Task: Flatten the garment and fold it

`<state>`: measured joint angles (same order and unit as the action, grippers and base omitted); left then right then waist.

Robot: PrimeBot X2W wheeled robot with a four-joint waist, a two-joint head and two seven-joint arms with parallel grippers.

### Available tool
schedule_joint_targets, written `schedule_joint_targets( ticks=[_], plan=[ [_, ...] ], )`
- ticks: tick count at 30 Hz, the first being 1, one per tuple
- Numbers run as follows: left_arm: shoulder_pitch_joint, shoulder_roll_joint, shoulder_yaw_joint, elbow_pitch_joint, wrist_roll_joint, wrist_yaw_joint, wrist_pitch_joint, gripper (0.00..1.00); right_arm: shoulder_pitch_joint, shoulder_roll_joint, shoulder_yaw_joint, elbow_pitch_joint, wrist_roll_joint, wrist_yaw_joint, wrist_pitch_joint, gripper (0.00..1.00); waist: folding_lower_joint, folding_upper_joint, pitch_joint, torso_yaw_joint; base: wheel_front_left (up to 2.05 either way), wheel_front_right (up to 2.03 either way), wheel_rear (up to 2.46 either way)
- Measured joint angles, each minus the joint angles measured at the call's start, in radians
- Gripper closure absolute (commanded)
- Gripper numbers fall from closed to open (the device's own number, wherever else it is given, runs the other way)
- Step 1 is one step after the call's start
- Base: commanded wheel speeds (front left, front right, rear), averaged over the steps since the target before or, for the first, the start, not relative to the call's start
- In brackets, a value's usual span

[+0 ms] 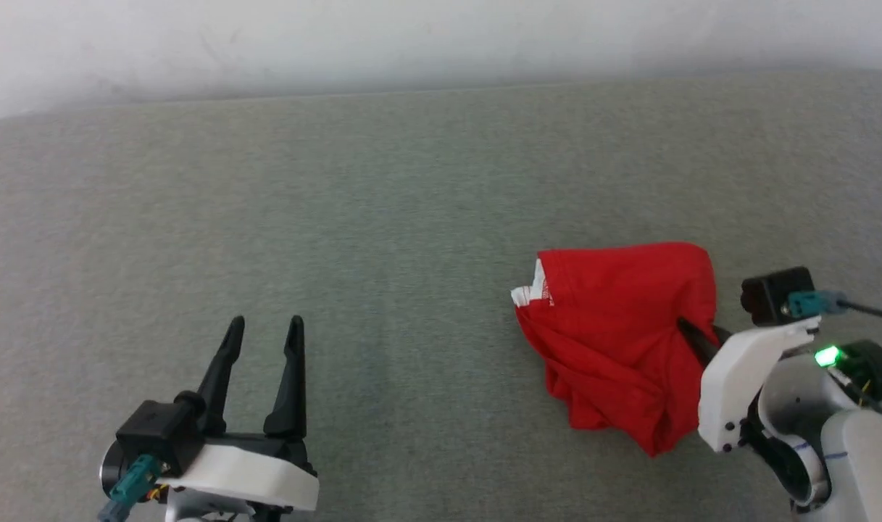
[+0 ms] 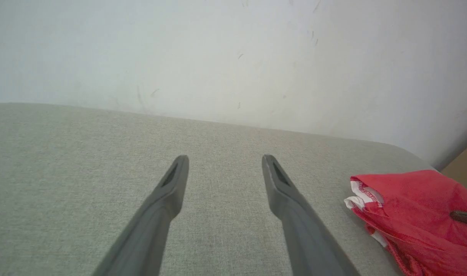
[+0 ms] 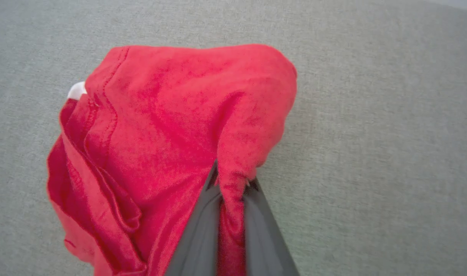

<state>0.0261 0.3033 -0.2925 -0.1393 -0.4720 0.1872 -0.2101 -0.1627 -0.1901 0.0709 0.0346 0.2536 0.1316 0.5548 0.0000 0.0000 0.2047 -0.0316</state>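
Pinching a fold of the garment point(image 1: 614, 326), the right gripper point(image 3: 233, 182) is nearly closed on red cloth bunched just ahead of it. The left gripper point(image 1: 266, 322), spread wide and empty, sits well apart; it would best take the white-edged side so both can draw it flat.

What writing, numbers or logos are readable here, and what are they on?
None can be read.
The garment is crumpled and shows no lettering.
Its white edge carries only red stitching, no letters.
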Motion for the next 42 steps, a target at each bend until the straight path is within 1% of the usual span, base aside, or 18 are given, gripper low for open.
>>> schedule_joint_targets(
  ticks=[2,3,5,6,7,14,19,28,34,38,42],
  plan=[
    [-0.006,0.009,0.002,-0.007,0.001,0.001,0.005,0.0,-0.026,-0.022,0.019,0.0,-0.003,0.0,0.004,1.0,0.0001,0.0,0.005,-0.028,0.0,0.0,0.0],
    [-0.006,0.009,0.002,-0.007,0.001,0.001,0.005,0.0,-0.026,-0.022,0.019,0.0,-0.003,0.0,0.004,1.0,0.0001,0.0,0.005,-0.028,0.0,0.0,0.0],
    [-0.01,0.016,0.004,-0.015,0.004,0.003,0.01,0.0,-0.053,-0.043,0.041,0.002,-0.005,0.0,0.01,1.0,0.0,0.0,0.009,-0.058,0.0,0.0,0.0],
    [-0.013,0.021,0.006,-0.024,0.007,0.005,0.017,0.0,-0.081,-0.063,0.063,0.006,-0.005,0.0,0.014,1.0,0.0001,0.0,0.015,-0.088,0.0,0.0,0.0],
    [-0.013,0.021,0.006,-0.024,0.007,0.005,0.017,0.0,-0.081,-0.063,0.063,0.006,-0.005,0.0,0.014,1.0,0.0001,0.0,0.015,-0.088,0.0,0.0,0.0],
    [-0.022,0.044,0.007,-0.056,0.024,0.009,0.036,0.0,-0.177,-0.156,0.141,0.032,0.002,0.0,0.026,1.0,0.0,0.0,0.038,-0.19,0.0,0.0,0.0],
    [-0.043,0.062,0.008,-0.086,0.036,0.011,0.053,0.0,-0.25,-0.224,0.17,0.05,0.015,0.0,0.025,1.0,0.0,0.0,0.064,-0.248,0.0,0.0,0.0],
    [-0.062,0.11,0.036,-0.169,0.065,0.039,0.086,0.0,-0.384,-0.378,0.257,0.074,0.053,0.0,0.021,1.0,0.0002,0.0001,0.16,-0.291,0.0,0.0,0.0],
    [-0.079,0.15,0.068,-0.239,0.096,0.062,0.118,0.0,-0.447,-0.479,0.266,0.088,0.049,0.0,0.003,1.0,0.0002,0.0001,0.23,-0.303,0.0,0.0,0.0],
    [-0.098,0.172,0.084,-0.291,0.111,0.076,0.141,0.0,-0.484,-0.526,0.269,0.101,0.027,0.0,-0.022,1.0,0.0002,0.0001,0.278,-0.308,0.0,0.0,0.0],
    [-0.118,0.196,0.096,-0.34,0.129,0.079,0.159,0.0,-0.515,-0.554,0.271,0.123,0.009,0.0,-0.036,1.0,0.0001,0.0001,0.326,-0.31,0.0,0.0,0.0]
  ],
)
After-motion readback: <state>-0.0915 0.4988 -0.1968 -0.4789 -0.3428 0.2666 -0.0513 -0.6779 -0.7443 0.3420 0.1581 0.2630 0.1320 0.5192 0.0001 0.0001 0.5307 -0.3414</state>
